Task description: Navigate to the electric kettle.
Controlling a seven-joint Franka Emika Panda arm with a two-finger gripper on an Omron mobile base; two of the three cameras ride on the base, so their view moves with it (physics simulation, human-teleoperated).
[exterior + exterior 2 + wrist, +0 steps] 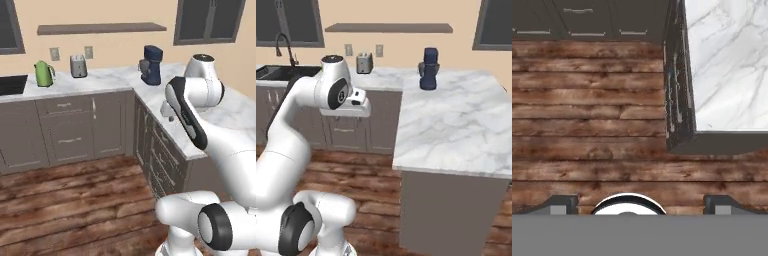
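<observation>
The big marble counter [107, 80] runs along the wall and turns a corner. On it – far left, near the silver toaster [78, 66] – sits the green electric kettle [44, 74]. The gripper [639, 204] looks down at the wood floor [587, 115] – its fingers are wide apart, holding nothing.

Countertop [110, 80]: white marble look, grey veining, smooth with a soft sheen. Floor [70, 200]: wood planks, reddish-brown, strong dark grain, matt, worn-looking in the hand view. Cabinets [75, 130]: grey painted fronts, flat matt, with pale metal-look bar handles. Electric kettle [44, 74]: lime-green body, smooth, plastic-like, slight gloss. Toaster [78, 66]: silver, brushed-metal look. Coffee machine [151, 65]: dark blue-black, smooth, dull shine. Wall shelf [100, 28]: brown, matt. Wall [120, 50]: flat beige paint.
</observation>
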